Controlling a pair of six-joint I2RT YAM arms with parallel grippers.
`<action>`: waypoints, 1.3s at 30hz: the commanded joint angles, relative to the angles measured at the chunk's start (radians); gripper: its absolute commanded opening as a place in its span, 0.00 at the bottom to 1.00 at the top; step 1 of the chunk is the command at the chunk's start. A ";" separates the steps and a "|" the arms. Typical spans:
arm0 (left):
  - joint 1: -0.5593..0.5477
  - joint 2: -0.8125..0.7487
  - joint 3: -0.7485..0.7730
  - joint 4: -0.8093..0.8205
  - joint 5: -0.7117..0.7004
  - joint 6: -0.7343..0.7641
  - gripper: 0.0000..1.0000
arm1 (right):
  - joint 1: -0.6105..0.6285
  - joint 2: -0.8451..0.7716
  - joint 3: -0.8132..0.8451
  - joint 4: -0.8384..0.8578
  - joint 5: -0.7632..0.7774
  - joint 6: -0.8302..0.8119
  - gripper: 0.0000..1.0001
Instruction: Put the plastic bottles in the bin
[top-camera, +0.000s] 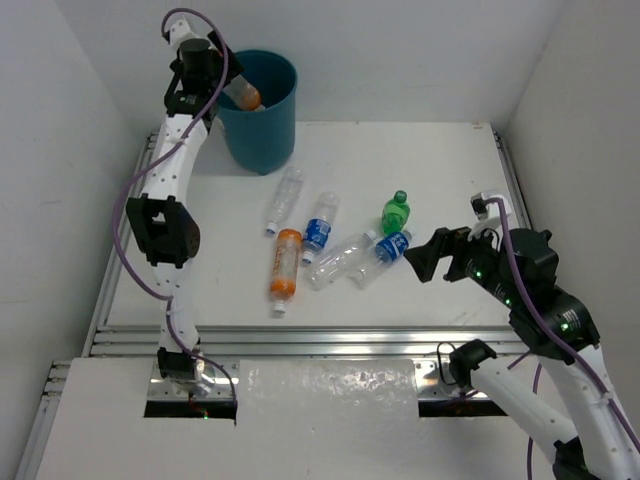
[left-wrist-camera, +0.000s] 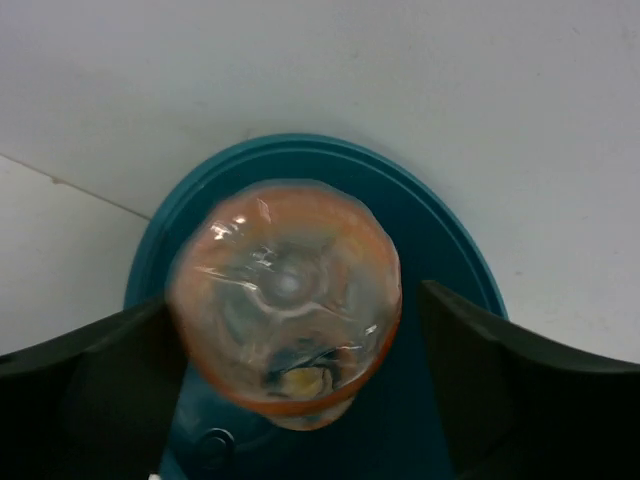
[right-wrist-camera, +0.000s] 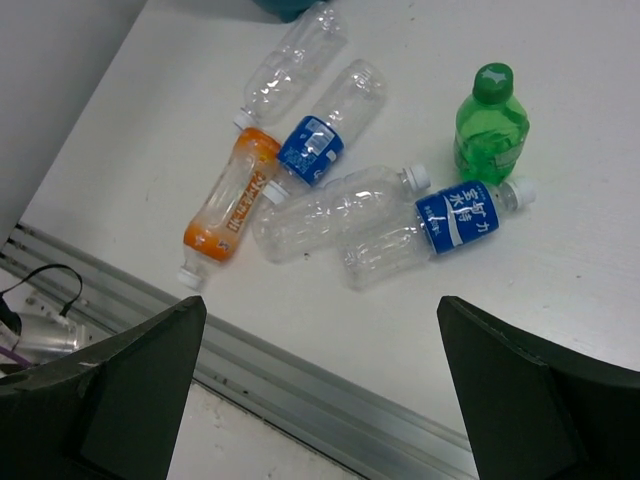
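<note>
Six plastic bottles (top-camera: 340, 260) noted resting on the tabletop (top-camera: 440, 180), ahead of the right gripper (top-camera: 420, 258) (jaws spread wide, nothing held). Saw an orange-labelled bottle (top-camera: 243, 96) over the mouth of the bin (top-camera: 270, 140), between the parted fingers (left-wrist-camera: 470, 380) of the left gripper (left-wrist-camera: 290, 305), a gap showing on one side.
</note>
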 joint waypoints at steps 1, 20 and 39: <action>0.007 -0.045 0.096 0.147 0.023 0.049 0.90 | 0.005 0.046 -0.030 0.029 -0.028 0.001 0.99; -0.024 -1.179 -1.009 -0.106 0.137 0.016 1.00 | 0.022 0.687 -0.173 0.261 0.370 0.627 0.99; -0.027 -1.315 -1.433 -0.073 0.238 0.154 1.00 | 0.054 0.895 -0.237 0.428 0.372 0.700 0.91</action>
